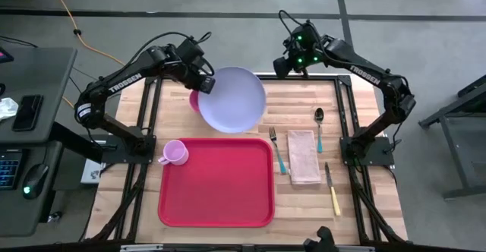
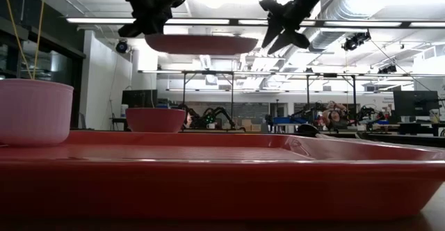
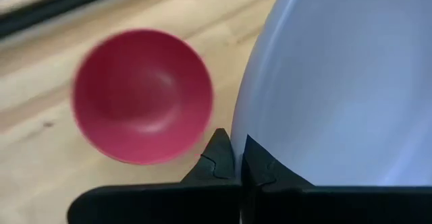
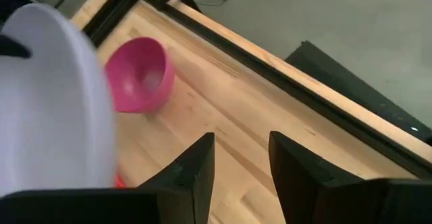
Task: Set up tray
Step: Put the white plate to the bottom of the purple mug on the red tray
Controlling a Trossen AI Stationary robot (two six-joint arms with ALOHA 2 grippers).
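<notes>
Wooden table (image 1: 304, 104) fills the centre of the high view, tray (image 1: 216, 182) lying at lower centre with a pink cup (image 1: 175, 152) at its upper-left corner. Left gripper (image 1: 205, 85), upper centre-left, is clamped on the rim of a pale plate (image 1: 231, 99) held aloft over a pink bowl (image 1: 194, 100). Right gripper (image 1: 282, 66), upper right of the plate, waits with fingers apart. Best to keep the plate level, carry it down-frame over the tray, lower it clear of the cup, then release.
</notes>
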